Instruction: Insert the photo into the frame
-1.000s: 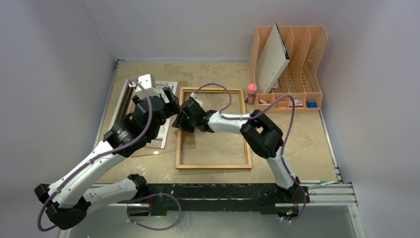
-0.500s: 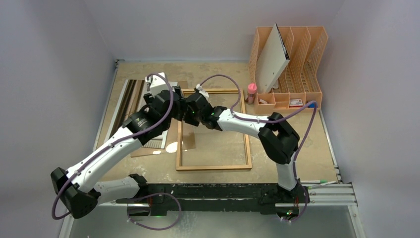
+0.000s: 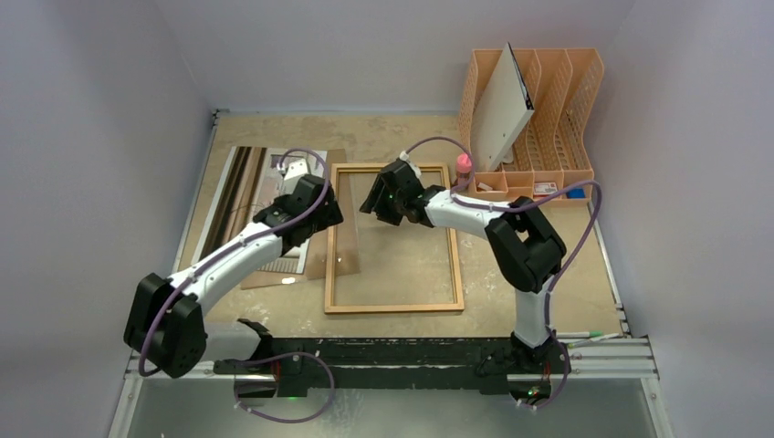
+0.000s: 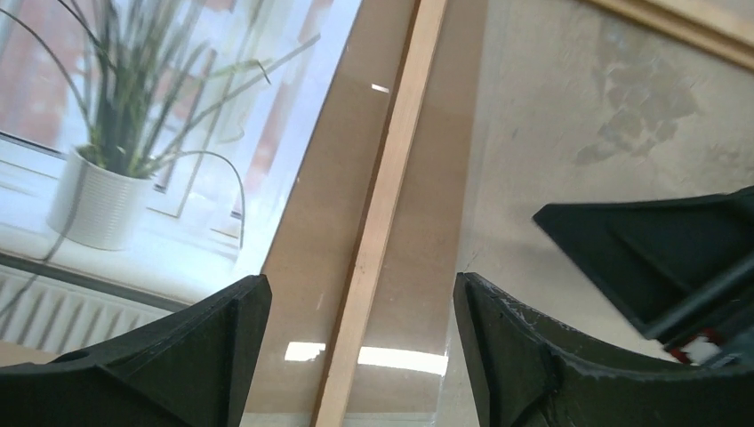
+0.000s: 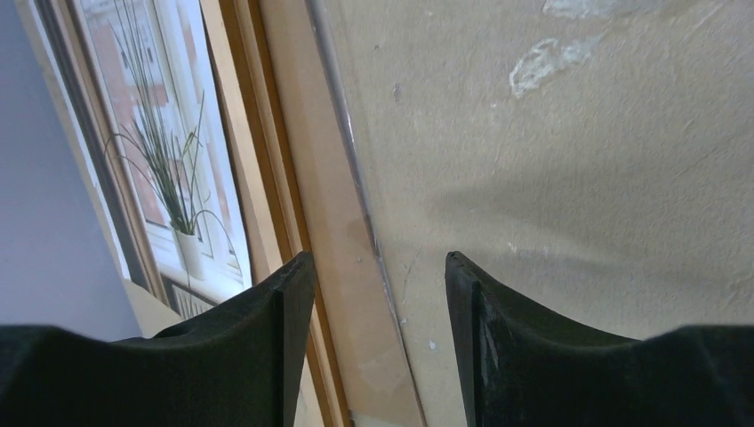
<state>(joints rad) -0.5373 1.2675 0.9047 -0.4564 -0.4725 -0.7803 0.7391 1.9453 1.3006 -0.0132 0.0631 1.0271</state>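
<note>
Far left: the photo [image 3: 245,178] lies flat on a brown board [image 3: 319,260] on the table [image 3: 566,265], outside the frame [image 3: 392,307]. My left gripper [image 3: 321,212] hangs over the frame's left rail, fingers apart, holding nothing. Centre: the frame lies flat, its left rail overlapping the board. My right gripper [image 3: 379,196] hovers over the frame's far half, fingers likewise apart and empty. Far right: an orange file rack [image 3: 548,109]

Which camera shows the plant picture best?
The left wrist camera. There the photo fills the left side, with the potted plant large but blurred. The right wrist view shows it smaller and at a slant, and in the top view it looks small, partly under the left arm.
</note>
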